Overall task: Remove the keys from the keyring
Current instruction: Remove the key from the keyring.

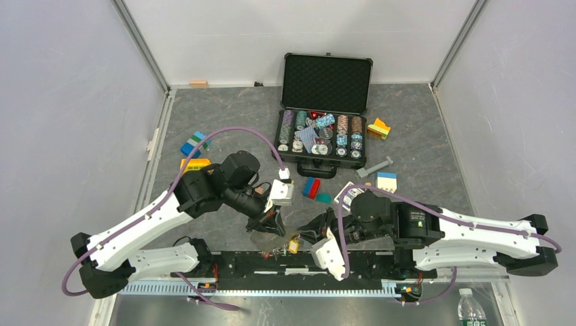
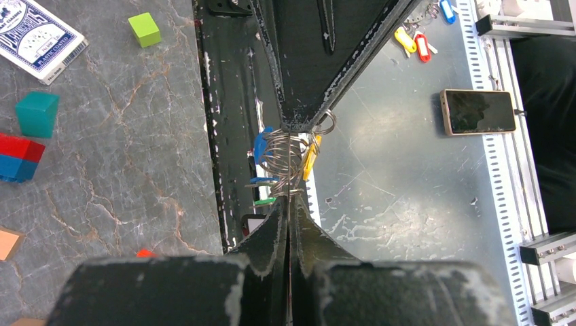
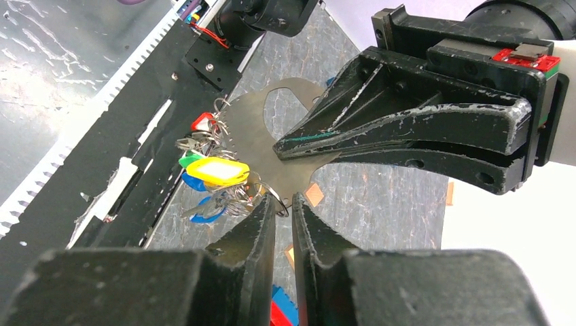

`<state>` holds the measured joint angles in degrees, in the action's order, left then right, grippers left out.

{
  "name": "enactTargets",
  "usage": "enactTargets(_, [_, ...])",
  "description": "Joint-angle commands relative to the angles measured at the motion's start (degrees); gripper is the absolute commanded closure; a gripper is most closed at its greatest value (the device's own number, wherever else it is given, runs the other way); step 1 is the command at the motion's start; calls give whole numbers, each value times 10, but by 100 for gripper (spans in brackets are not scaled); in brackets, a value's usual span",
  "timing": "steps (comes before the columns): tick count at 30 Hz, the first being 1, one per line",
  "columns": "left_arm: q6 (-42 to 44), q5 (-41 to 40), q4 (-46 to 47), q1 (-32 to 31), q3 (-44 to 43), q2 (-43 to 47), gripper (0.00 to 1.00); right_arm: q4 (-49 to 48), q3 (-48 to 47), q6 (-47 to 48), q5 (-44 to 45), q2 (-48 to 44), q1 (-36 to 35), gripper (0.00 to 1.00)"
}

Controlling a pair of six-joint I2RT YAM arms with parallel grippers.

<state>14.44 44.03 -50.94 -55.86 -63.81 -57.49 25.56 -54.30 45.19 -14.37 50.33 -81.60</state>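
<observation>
Grey marbled tabletop (image 1: 238, 115), plain white walls (image 1: 68, 102), aluminium corner posts (image 1: 139, 41), even light

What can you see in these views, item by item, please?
keys: several, blue, yellow, red, green heads, on keyring
keyring: one, silver, over near edge of table
plate: one, silver, in left fingers
chip case: one, black, open, table rear
blocks: several, mixed colours, scattered on table
card deck: one, blue-white, on table
phone: one, dark, off the table
bottle: one, clear, off-table, right
left fingers: two, black, shut on plate
right fingers: two, black, closing on keyring
</observation>
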Motion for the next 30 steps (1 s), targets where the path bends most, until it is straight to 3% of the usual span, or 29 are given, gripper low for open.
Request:
enactTargets(1, [15,13,13,-1,-22,5,98,8,-10,-8,-3,-9,-1,82])
enactTargets(11, [14,8,13,-1,-17,7,98,-17,9,-1,-1,-29,0,100])
enactTargets(17, [13,10,17,-1,-14,15,98,-83,45,2,0,-58,0,100])
enactTargets(30, [-19,40,145,-1,35,59,95,-128,34,31,-32,-56,0,100])
